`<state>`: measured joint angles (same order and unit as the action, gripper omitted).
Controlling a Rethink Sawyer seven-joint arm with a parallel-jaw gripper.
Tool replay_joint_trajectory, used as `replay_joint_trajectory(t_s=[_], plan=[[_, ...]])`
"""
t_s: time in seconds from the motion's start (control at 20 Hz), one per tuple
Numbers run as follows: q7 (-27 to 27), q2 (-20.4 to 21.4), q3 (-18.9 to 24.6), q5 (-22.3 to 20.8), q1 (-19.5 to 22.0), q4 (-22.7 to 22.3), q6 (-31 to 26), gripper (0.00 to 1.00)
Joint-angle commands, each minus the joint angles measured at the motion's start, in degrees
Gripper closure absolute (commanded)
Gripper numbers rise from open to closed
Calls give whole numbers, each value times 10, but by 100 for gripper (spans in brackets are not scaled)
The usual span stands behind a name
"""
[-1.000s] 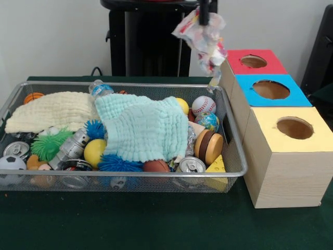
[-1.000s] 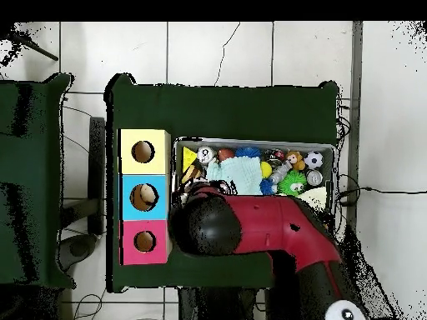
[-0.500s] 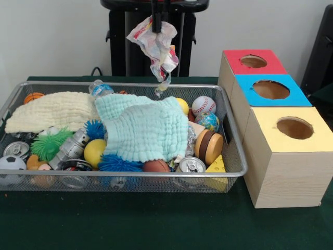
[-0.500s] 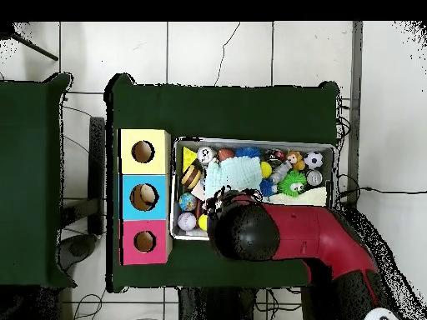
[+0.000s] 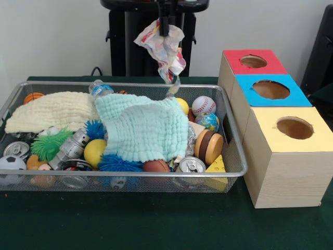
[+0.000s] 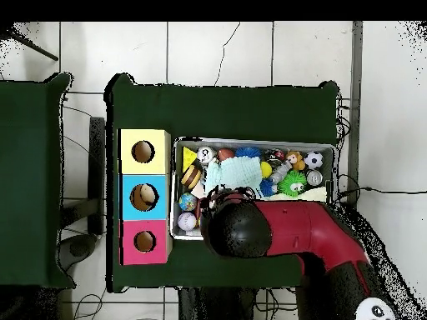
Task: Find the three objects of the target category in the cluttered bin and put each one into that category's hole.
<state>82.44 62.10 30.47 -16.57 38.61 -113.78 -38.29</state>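
Observation:
My gripper [image 5: 165,27] hangs at the top of the front view, above the back rim of the wire mesh bin [image 5: 235,156]. It is shut on a crumpled white wrapper [image 5: 166,49] with red and yellow print, which dangles over the pale green cloth [image 5: 143,127]. The red-topped box's hole [image 5: 253,61] lies to the right, apart from the gripper. The yellow duck is hidden. In the overhead view my red and black arm [image 6: 275,229] covers the gripper and part of the bin [image 6: 250,140]; the red-topped box [image 6: 144,242] stands beside it.
A blue-topped box [image 5: 270,89] and a yellow-topped box [image 5: 294,127] stand in a row with the red one. The bin holds a cream cloth [image 5: 49,109], a yellow ball [image 5: 94,151], a baseball [image 5: 203,105], cans [image 5: 192,165], spiky balls and a bottle.
My gripper carried the wrapper from beside the red-topped box leftward to above the bin's back, then drifted slightly back right. The things in the bin have not moved.

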Motion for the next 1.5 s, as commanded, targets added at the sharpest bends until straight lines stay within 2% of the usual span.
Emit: replay_joint_trajectory(t_s=[0.05,0.85,1.5], plan=[[-57,-13,44,-27,6,-29,-4,100],[-54,-3,54,-24,18,-41,-10,100],[-42,-8,55,-35,14,-33,-16,100]])
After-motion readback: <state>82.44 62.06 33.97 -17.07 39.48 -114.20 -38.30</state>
